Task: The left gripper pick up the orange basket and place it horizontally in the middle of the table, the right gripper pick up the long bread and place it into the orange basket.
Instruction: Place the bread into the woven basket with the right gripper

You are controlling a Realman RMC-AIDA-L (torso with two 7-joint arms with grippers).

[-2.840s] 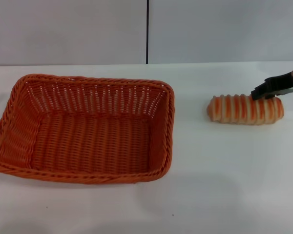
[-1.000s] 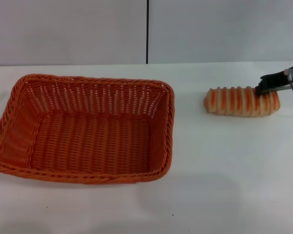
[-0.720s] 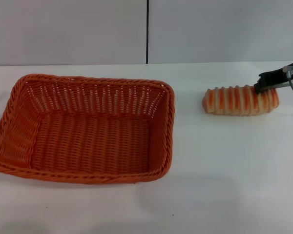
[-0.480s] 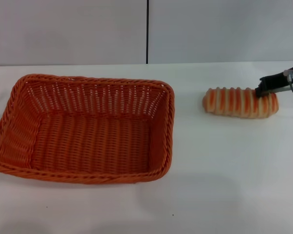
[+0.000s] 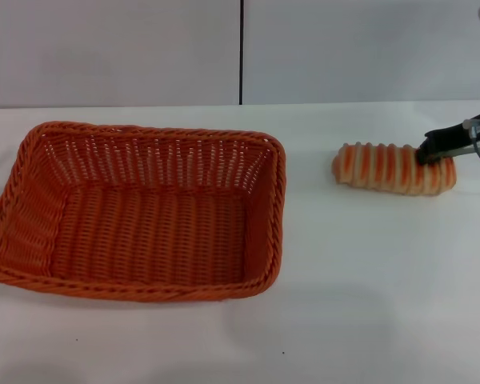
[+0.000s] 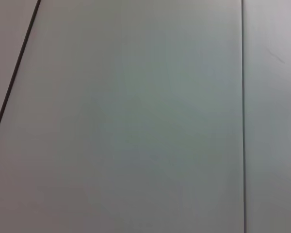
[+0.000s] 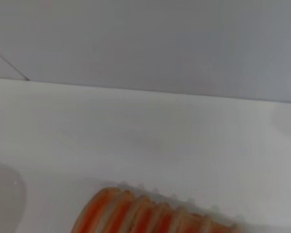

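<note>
Nudged slightly, the long bread [image 5: 394, 169] lies at right; the right gripper [image 5: 429, 150] touches its end, grip unclear; orange basket [image 5: 140, 210] left.

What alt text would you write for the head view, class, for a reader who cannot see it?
The right gripper sits at the right end of the long bread on the white table. To the left, apart from the bread, the orange basket lies empty.

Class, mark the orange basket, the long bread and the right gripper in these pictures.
orange basket [image 5: 144, 232]: head view, woven floor.
long bread [image 5: 384, 168]: head view, middle of the striped top.
right gripper [image 5: 432, 150]: head view, dark tip at the bread's right end.
</note>
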